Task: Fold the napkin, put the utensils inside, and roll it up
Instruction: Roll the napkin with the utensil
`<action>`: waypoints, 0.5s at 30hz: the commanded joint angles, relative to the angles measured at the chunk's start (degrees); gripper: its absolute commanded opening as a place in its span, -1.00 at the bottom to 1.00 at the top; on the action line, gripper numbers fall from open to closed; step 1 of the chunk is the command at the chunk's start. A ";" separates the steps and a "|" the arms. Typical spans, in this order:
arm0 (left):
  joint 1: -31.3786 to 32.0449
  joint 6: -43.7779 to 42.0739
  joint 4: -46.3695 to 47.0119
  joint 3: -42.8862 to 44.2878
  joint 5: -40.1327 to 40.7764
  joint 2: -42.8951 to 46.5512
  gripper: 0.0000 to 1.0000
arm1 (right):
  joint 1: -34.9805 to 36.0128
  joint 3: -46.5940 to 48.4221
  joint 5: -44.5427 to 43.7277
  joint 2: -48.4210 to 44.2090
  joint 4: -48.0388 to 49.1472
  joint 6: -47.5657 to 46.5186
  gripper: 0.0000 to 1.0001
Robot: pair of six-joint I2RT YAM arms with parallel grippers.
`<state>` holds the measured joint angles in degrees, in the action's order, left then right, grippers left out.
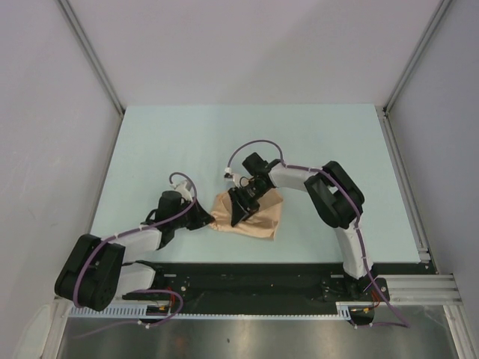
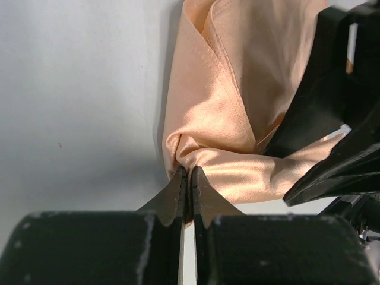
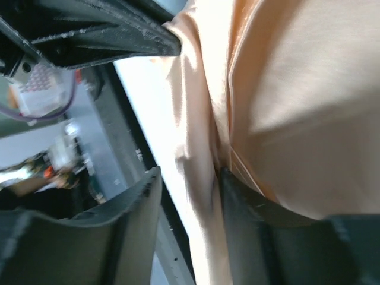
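Note:
The peach-orange napkin (image 1: 254, 217) lies bunched and folded on the pale table near the front edge. My left gripper (image 1: 210, 221) meets its left end low on the table. In the left wrist view the left gripper (image 2: 187, 171) is shut on a pinched fold of the napkin (image 2: 237, 107). My right gripper (image 1: 241, 212) comes down onto the cloth from above. In the right wrist view the right gripper (image 3: 189, 173) is open. A hanging fold of the napkin (image 3: 285, 101) lies in the gap, against one of its fingers (image 3: 255, 225). The utensils are hidden or out of view.
The pale table (image 1: 299, 142) has grey walls on three sides. A black rail (image 1: 254, 280) with the arm bases runs along the front edge, just below the napkin. The right arm's black fingers (image 2: 332, 119) crowd the right side of the left wrist view.

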<state>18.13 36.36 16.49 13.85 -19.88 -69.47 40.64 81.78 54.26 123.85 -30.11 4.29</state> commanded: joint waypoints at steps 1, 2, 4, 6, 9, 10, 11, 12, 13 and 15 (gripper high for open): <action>-0.11 -2.26 -2.08 1.97 1.69 -1.54 -0.96 | -0.13 -0.12 -13.81 -8.43 -1.54 -0.17 0.00; -0.11 -2.17 -2.34 2.06 1.51 -1.63 -0.97 | 0.74 -0.74 -16.70 -9.84 -0.14 -0.25 0.02; -0.11 -2.08 -2.60 2.41 1.42 -1.81 -0.97 | 2.24 -3.36 -25.05 -13.09 1.88 -0.60 0.05; -0.11 -2.08 -2.87 2.76 1.25 -2.07 -0.98 | 4.44 -6.09 -32.15 -18.28 7.15 -1.21 0.09; -0.11 -1.91 -3.48 3.29 1.33 -2.51 -0.98 | 8.74 -12.59 -40.60 -23.82 13.92 -4.12 0.13; -0.11 -1.82 -3.74 3.47 1.33 -2.77 -0.99 | 10.06 -13.65 -42.81 -24.70 15.07 -5.95 0.13; -0.11 -1.73 -4.18 3.73 1.42 -3.03 -0.99 | 11.46 -15.92 -44.66 -26.10 17.17 -8.23 0.13; -0.11 -1.73 -4.45 3.91 1.68 -3.04 -0.99 | 14.09 -16.90 -47.99 -26.73 18.41 -9.29 0.14; -0.11 -1.73 -4.71 4.08 1.69 -3.12 -0.99 | 15.59 -17.87 -49.24 -27.17 19.46 -10.26 0.14; -0.11 -1.55 -5.24 4.43 1.95 -3.39 -0.99 | 18.58 -19.90 -51.78 -27.70 22.10 -12.37 0.15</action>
<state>18.13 35.99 13.63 16.53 -20.05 -71.68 53.87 65.76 14.31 98.13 -16.23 -1.52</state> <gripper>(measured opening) 0.058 0.568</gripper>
